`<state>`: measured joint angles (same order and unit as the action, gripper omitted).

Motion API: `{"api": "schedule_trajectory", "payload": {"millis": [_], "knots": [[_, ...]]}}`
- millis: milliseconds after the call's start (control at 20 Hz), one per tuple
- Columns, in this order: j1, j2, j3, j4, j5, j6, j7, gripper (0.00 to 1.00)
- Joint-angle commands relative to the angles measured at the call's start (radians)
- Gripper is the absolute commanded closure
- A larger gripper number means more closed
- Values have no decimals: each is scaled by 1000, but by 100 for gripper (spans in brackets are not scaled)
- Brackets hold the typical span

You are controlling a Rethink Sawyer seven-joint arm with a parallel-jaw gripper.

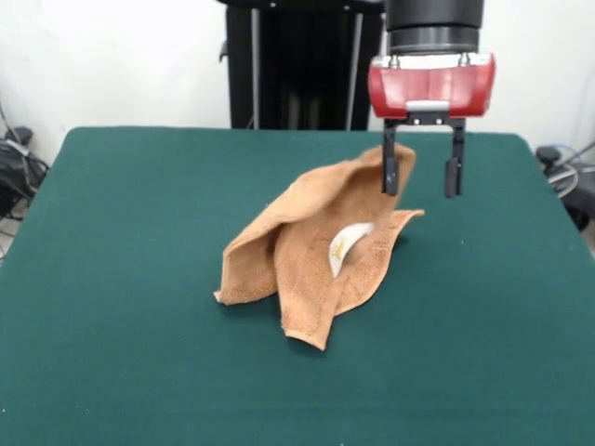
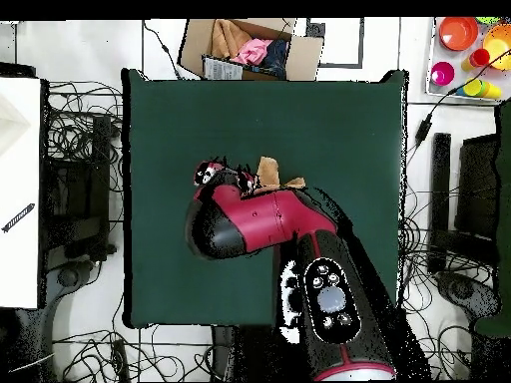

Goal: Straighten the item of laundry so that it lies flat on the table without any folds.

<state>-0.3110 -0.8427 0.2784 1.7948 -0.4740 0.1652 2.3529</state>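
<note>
A: Front view: gripper (image 1: 420,173), jaws spread and empty, beside the towel's (image 1: 311,246) raised corner, mid-surface (image 1: 121,279).
B: And the towel?
A: Crumpled, trailing from the gripper toward the near-left corner.

Table (image 1: 121,279) bare green on all sides of the towel (image 1: 316,246); open passage front, left and right. Towel sits crumpled near centre, one corner raised, folds standing up off the surface. Gripper (image 1: 421,175) hangs at that raised corner, fingers apart. In the overhead view the arm (image 2: 299,229) covers most of the towel. Box (image 2: 250,48) lies off the table's edge.
</note>
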Motion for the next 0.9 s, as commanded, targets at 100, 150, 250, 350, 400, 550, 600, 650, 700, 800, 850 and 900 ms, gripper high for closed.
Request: {"api": "schedule_trajectory", "payload": {"millis": [100, 150, 250, 350, 400, 550, 600, 650, 700, 800, 850, 900], "knots": [[-19, -27, 13, 11, -15, 42, -7, 0], [-26, -29, 20, 14, -16, 43, -13, 0], [-56, -39, 50, 19, -11, 62, -40, 0], [-93, -59, 85, 30, -3, 86, -71, 0], [-99, -61, 91, 32, -3, 90, -76, 0], [-127, -91, 120, 36, 11, 131, -102, 0], [-132, -91, 126, 33, 10, 137, -105, 0], [-145, -89, 142, 31, 10, 140, -113, 0], [-143, -82, 142, 26, 5, 134, -107, 0], [-139, -66, 143, 8, 1, 127, -92, 0], [-134, -70, 140, -5, 6, 132, -85, 0], [-132, -73, 141, -12, 10, 143, -83, 0]]}}
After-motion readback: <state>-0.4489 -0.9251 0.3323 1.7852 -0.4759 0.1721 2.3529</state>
